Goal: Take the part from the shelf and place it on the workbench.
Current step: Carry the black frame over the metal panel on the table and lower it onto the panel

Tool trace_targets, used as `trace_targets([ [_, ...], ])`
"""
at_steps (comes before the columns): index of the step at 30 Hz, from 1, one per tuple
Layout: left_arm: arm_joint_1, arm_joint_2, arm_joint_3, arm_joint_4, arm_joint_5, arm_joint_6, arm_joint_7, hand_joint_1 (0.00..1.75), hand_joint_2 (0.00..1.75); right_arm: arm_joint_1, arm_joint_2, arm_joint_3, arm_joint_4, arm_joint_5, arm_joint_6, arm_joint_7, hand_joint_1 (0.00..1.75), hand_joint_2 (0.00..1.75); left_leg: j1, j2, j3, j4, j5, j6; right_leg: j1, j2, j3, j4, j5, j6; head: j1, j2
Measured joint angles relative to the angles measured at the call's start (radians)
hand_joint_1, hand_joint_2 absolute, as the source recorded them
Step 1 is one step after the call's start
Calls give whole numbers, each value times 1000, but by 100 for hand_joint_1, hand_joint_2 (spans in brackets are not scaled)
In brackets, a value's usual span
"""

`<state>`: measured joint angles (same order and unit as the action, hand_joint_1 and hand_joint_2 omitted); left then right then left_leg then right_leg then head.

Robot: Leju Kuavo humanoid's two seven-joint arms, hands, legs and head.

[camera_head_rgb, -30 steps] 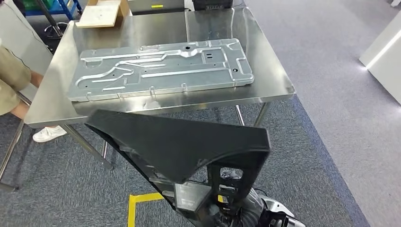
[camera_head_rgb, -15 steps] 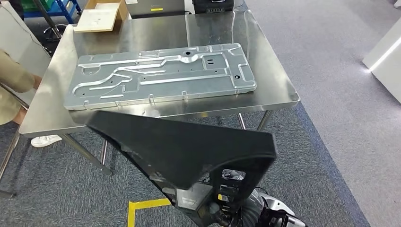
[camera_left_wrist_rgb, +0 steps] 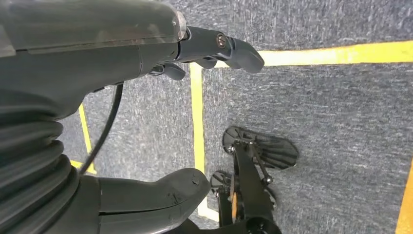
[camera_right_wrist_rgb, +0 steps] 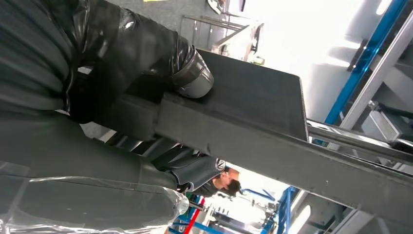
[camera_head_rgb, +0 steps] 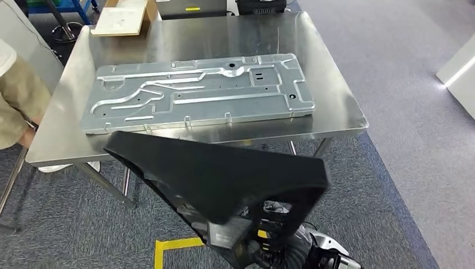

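- The large black triangular plastic part [camera_head_rgb: 224,176] was held in the air, just short of the near edge of the stainless-steel workbench [camera_head_rgb: 336,106], not yet over it.
- The right hand [camera_right_wrist_rgb: 122,92] was seen clamped on the part's edge, thumb pressed on its flat face.
- The left hand [camera_left_wrist_rgb: 146,112] was seen hanging above yellow-taped carpet [camera_left_wrist_rgb: 302,97], fingers apart, nothing held.
- A long embossed grey metal panel [camera_head_rgb: 201,92] was seen lying across the bench's middle.
- The carrying step was judged under way; next, the part would need bringing forward and setting down on bare steel beside that panel.
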<state>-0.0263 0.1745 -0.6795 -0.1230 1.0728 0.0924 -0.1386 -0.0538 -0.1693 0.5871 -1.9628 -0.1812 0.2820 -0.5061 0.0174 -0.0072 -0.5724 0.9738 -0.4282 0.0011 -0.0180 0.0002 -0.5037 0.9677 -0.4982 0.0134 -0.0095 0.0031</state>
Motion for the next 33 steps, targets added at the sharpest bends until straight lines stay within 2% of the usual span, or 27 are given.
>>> trace_targets([
  [2, 0, 0, 0, 0, 2, -1, -2, 0, 175, -1, 0, 0, -1, 0, -2, 0, 175, 175, 4, 1, 11, -5, -7, 14, -1, 0, -28, 65, -35, 7, 0, 0],
  [4, -1, 0, 0, 0, 3, -3, -6, 0, 175, -2, 0, 0, 0, 0, -4, 0, 175, 175, 1, 2, 18, -6, -14, 24, -1, 0, -104, 204, -90, 10, 0, 0],
  [5, -2, 0, 0, 0, 3, -4, -8, 0, 175, -1, 0, 0, 0, 0, -4, 0, 175, 175, -1, 2, 21, -6, -17, 28, 0, 0, -146, 270, -108, 9, 0, 0],
  [6, -3, 0, -1, 0, 4, -5, -10, 0, 175, -1, 0, 0, 0, 0, -5, 0, 175, 175, -4, 1, 25, -6, -20, 30, 1, 0, -176, 308, -107, 7, 0, 0],
  [7, -3, 0, -1, 0, 4, -6, -11, 0, 175, -1, 0, 0, 0, 0, -6, 0, 175, 175, -7, 0, 30, -6, -24, 32, 4, 0, -188, 308, -85, 2, 0, 0],
  [8, -2, 0, -2, 0, 4, -6, -12, 0, 175, -1, 0, 0, 0, 0, -7, 0, 175, 175, -10, -2, 38, -7, -28, 33, 9, 0, -180, 269, -44, -7, 0, 0],
  [9, -2, 0, -2, 0, 4, -7, -13, 0, 175, -1, 0, 0, 0, 0, -8, 0, 175, 175, -12, -4, 46, -9, -32, 33, 17, 1, -156, 196, 9, -22, 0, 0],
  [10, -2, -4, -3, 0, 4, -8, -13, 0, 175, -1, 0, 0, 0, 0, -9, 0, 175, 175, -15, -4, 53, -12, -36, 33, 25, 1, -131, 128, 49, -40, 0, 0],
  [11, -3, -4, -4, 0, 4, -8, -14, 0, 175, -1, 0, 0, 0, 0, -10, 0, 175, 175, -16, -5, 57, -13, -40, 31, 32, 1, -110, 72, 78, -55, -1, 0],
  [12, -4, -6, -5, -1, 4, -9, -15, 0, 175, -1, 0, 0, -1, 1, -11, -1, 175, 175, -15, -5, 59, -15, -43, 28, 39, 1, -98, 40, 89, -66, -1, 0],
  [14, -5, -4, -6, -1, 4, -9, -15, 0, 175, -1, 0, 0, -1, 1, -12, -1, 175, 175, -16, -4, 61, -16, -48, 18, 41, 0, -91, 25, 83, -72, -1, 0],
  [16, -6, -2, -8, -1, 4, -10, -17, 0, 175, 0, 0, 0, -3, 2, -12, -1, 175, 175, -18, -1, 62, -4, -66, 10, 31, -3, -71, 0, 77, -70, -1, 0],
  [17, -7, -1, -9, -1, 4, -10, -17, 0, 175, 0, 0, 0, -4, 2, -12, -1, 175, 175, -19, 0, 50, 26, -86, 6, 25, -5, -61, -14, 76, -69, -1, 0],
  [18, -8, 0, -11, -1, 4, -11, -18, 0, 175, 0, 0, 0, -5, 3, -12, -2, 175, 175, -16, 1, 26, 79, -115, 1, 21, -6, -54, -21, 75, -66, -1, 0],
  [20, -10, 2, -14, -1, 4, -11, -19, 0, 175, 1, 0, 0, -6, 3, -12, -2, 175, 175, -8, 1, -45, 218, -172, -13, 20, -6, -51, -21, 70, -64, -2, 0],
  [21, -9, 2, -15, -1, 4, -11, -19, 0, 175, 2, 0, 0, -6, 3, -12, -2, 175, 175, -3, 1, -72, 265, -181, -19, 19, -6, -51, -17, 66, -62, -2, 0],
  [22, -8, 3, -16, -1, 4, -11, -19, 0, 175, 2, 0, 0, -6, 3, -12, -2, 175, 175, 0, 1, -82, 276, -171, -25, 17, -5, -51, -11, 62, -59, -2, 0],
  [23, -6, 3, -17, -1, 4, -11, -19, 0, 175, 3, 0, 0, -6, 3, -12, -2, 175, 175, 4, 2, -72, 247, -141, -30, 14, -4, -51, -4, 57, -54, -2, 0],
  [24, -6, 3, -17, -1, 4, -11, -19, 0, 175, 3, 0, 0, -6, 3, -12, -2, 175, 175, 7, 3, -45, 183, -98, -34, 12, -3, -50, 5, 51, -48, -2, 0],
  [26, -6, 5, -18, -1, 5, -11, -19, 0, 175, 3, 0, 0, -6, 3, -12, -2, 175, 175, 8, 3, 11, 59, -47, -35, 10, -2, -52, 21, 39, -36, -2, 0],
  [27, -7, 6, -18, -1, 6, -11, -19, 0, 175, 3, 0, 0, -6, 3, -12, -2, 175, 175, 6, 3, 27, 24, -39, -31, 11, -2, -54, 25, 36, -29, -2, 0],
  [29, -7, 8, -19, -1, 7, -10, -19, 0, 175, 2, 1, 0, -6, 3, -14, -3, 175, 175, 1, 1, 30, 12, -42, -16, 12, -2, -57, 26, 37, -20, -2, 0],
  [31, -6, 8, -19, -1, 9, -9, -20, 0, 175, 2, 1, 0, -6, 5, -20, -7, 175, 175, 3, 2, 31, 9, -38, -2, 11, -2, -60, 32, 30, -12, -1, 0],
  [33, -6, 8, -20, -1, 11, -8, -22, 0, 175, 2, 1, -2, -9, 13, -35, -20, 175, 175, 6, 4, 33, 5, -35, 12, 8, -1, -89, 101, -15, -4, -1, 0],
])
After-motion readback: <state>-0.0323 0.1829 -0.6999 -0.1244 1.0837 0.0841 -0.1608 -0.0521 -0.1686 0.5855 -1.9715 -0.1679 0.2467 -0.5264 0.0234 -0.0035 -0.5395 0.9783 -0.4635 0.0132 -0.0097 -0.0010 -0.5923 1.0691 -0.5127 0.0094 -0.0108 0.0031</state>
